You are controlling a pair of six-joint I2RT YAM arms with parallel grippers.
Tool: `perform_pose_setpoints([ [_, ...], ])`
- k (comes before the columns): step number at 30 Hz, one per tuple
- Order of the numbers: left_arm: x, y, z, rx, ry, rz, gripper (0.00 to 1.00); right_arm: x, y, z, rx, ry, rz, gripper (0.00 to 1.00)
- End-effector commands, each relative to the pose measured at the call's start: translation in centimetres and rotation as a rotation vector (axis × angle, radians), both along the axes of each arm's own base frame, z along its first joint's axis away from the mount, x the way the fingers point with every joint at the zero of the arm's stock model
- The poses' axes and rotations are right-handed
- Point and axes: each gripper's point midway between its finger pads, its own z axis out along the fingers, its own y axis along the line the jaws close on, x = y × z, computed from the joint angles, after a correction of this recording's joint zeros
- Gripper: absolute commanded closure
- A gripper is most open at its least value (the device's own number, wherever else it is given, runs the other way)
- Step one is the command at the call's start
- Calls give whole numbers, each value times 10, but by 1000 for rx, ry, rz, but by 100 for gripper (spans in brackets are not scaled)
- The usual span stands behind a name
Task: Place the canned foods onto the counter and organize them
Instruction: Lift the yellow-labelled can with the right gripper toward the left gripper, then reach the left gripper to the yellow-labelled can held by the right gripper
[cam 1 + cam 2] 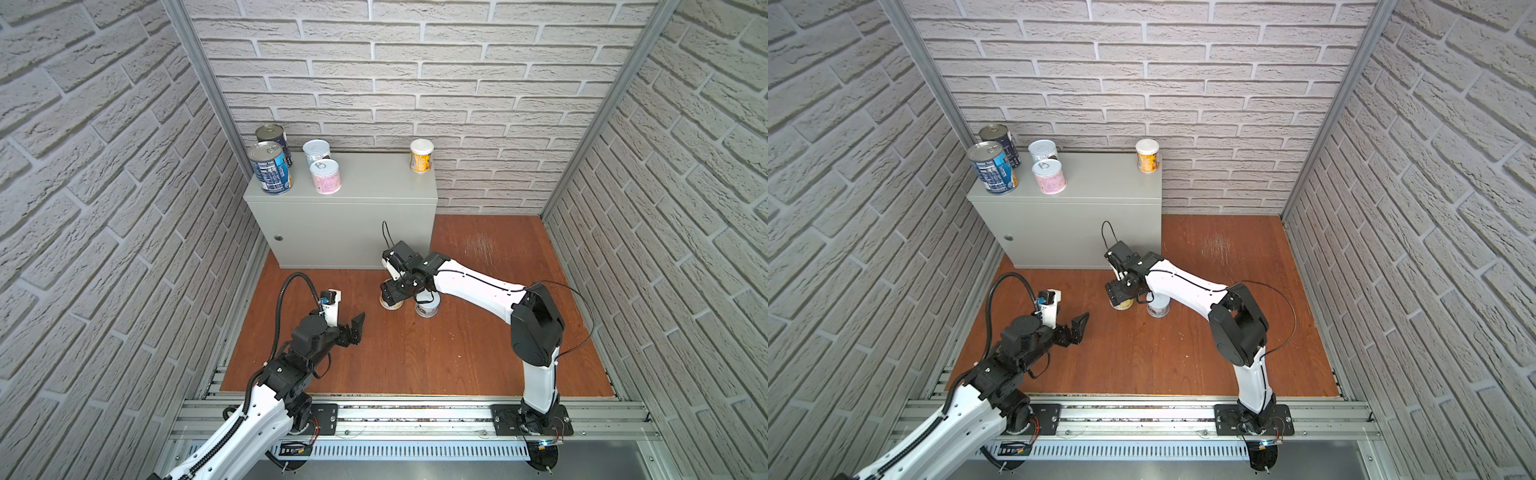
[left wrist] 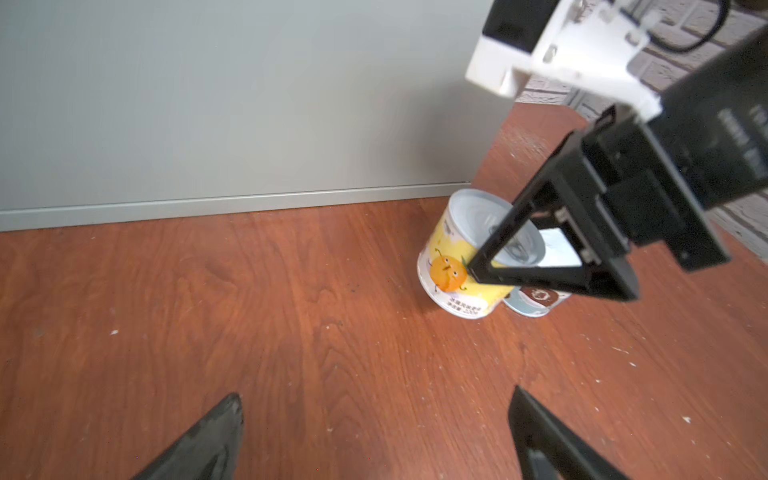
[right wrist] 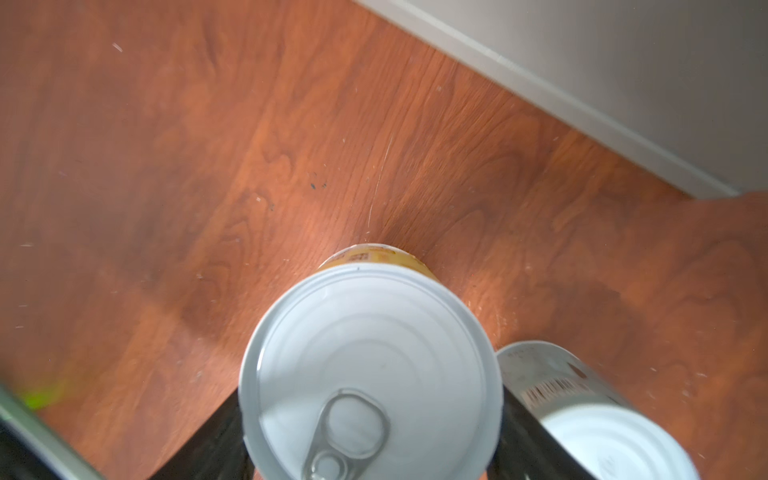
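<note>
Standing at the far left, the bench [image 1: 374, 183] is carrying five cans [image 1: 326, 176] already. The right pincer [image 1: 391, 294] is clamping the yellow can [image 2: 453, 270] on the floor [image 1: 415, 357], so a straight lift looks next. The white can [image 1: 427, 309] is crowding just right of it. The left pincer [image 1: 355, 328] is hanging apart, empty.

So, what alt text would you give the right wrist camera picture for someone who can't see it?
A yellow can with a white pull-tab lid stands on a reddish wooden floor, seen from above, with the right end effector closed on its sides. A second can stands close beside it, and a grey cabinet stands beyond.
</note>
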Motion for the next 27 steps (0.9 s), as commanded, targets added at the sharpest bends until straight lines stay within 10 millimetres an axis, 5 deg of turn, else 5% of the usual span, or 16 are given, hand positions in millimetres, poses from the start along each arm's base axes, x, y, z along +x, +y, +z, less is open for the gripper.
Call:
perform_pose_setpoints([
  [1, 0, -17, 18, -31, -67, -74, 2, -5, 3, 43, 108, -46, 1, 67],
  [13, -13, -68, 38, -95, -132, -343, 2, -46, 5, 96, 385, -1, 29, 67],
  [20, -29, -103, 46, -55, -172, -523, 5, -58, -8, 98, 375, -1, 25, 71],
  [27, -27, -115, 58, -39, -227, -555, 14, -73, -11, 105, 429, 16, 43, 72],
])
